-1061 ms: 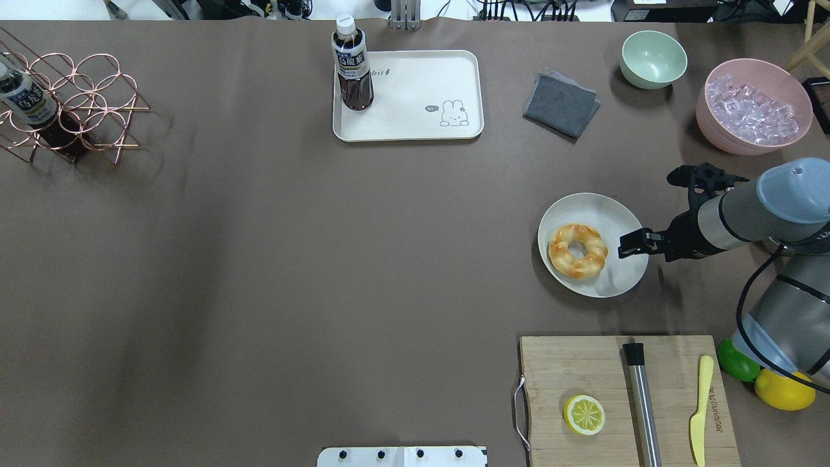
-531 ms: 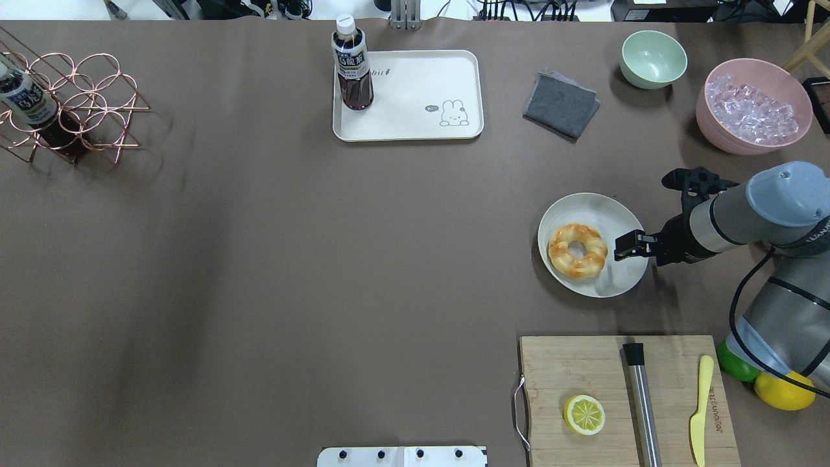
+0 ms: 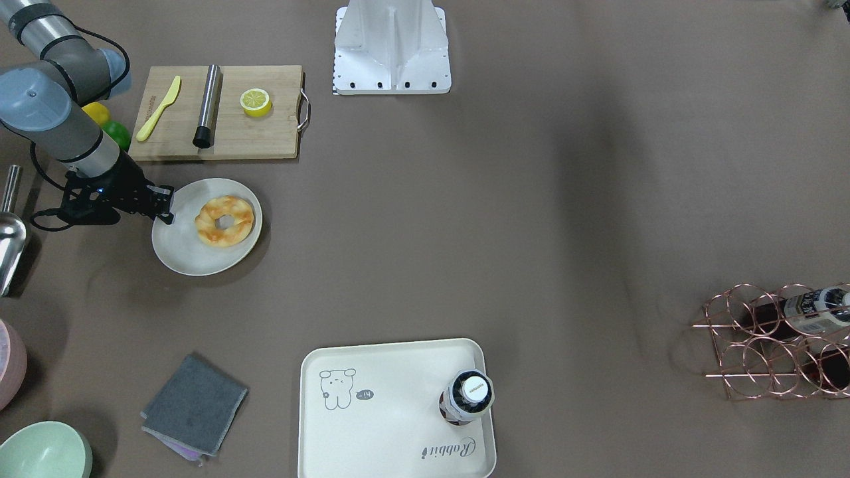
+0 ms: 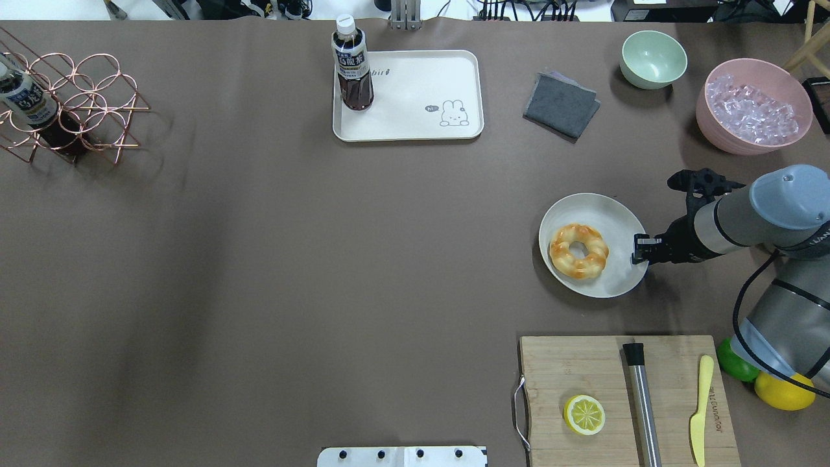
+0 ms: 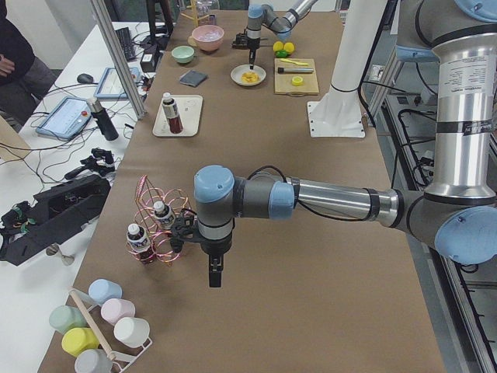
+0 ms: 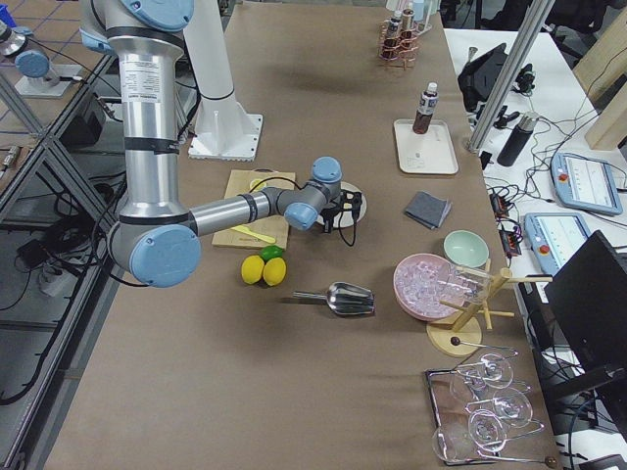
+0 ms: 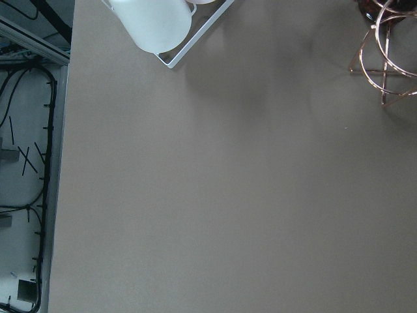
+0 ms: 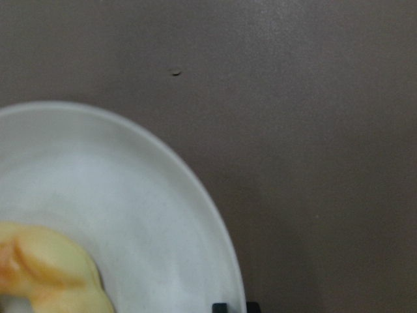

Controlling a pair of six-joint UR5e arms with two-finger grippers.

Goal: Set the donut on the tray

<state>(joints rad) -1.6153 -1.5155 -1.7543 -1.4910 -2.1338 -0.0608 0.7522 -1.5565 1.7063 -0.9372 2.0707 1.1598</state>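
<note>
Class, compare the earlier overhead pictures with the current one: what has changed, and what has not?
The right hand edged toward the donut, then drew back to the rim of the plate. It took hold of the rim. The donut stays on the plate; the tray and its bottle are unmoved.

We see even, diffuse overhead light; a soft shadow band crosses the worktop (image 4: 194, 259); the donut (image 8: 45, 270) appears blurred close-up.
</note>
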